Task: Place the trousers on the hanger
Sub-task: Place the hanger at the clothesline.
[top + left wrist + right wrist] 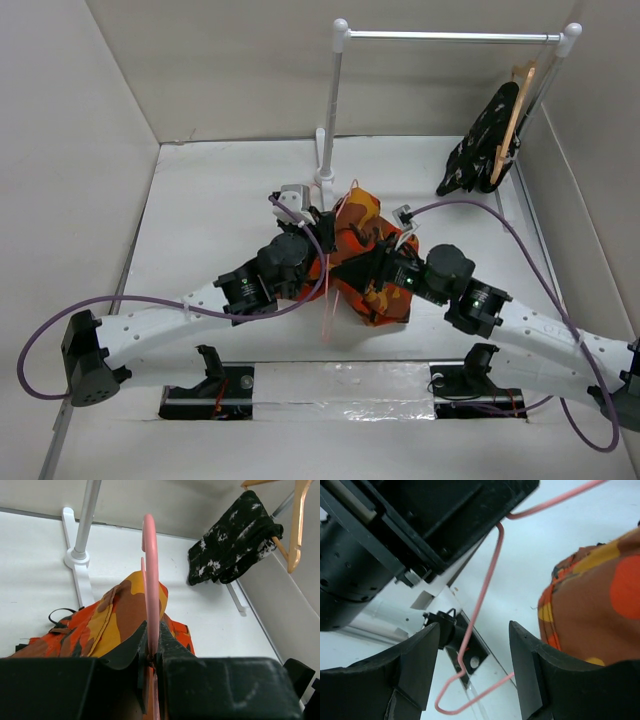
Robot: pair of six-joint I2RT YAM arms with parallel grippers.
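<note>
You have a white tabletop (200, 220) below the large orange, red, yellow and brown camouflage-print fabric trousers (362, 212), hung on a hanger over its centre between both arms. The thin pink wire hanger (150, 580) is held upright in the air. Your left hand (151, 641) is pressed together, pinching the hanger's wire. Your right hand (474, 635) is spread; the wire shows between its fingers, touching neither, with the trousers just beside it.

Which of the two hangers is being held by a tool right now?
The thin pink wire hanger, pinched in the left tool. The other, a thicker wooden hanger, hangs on the rail carrying a black speckled garment.
</note>
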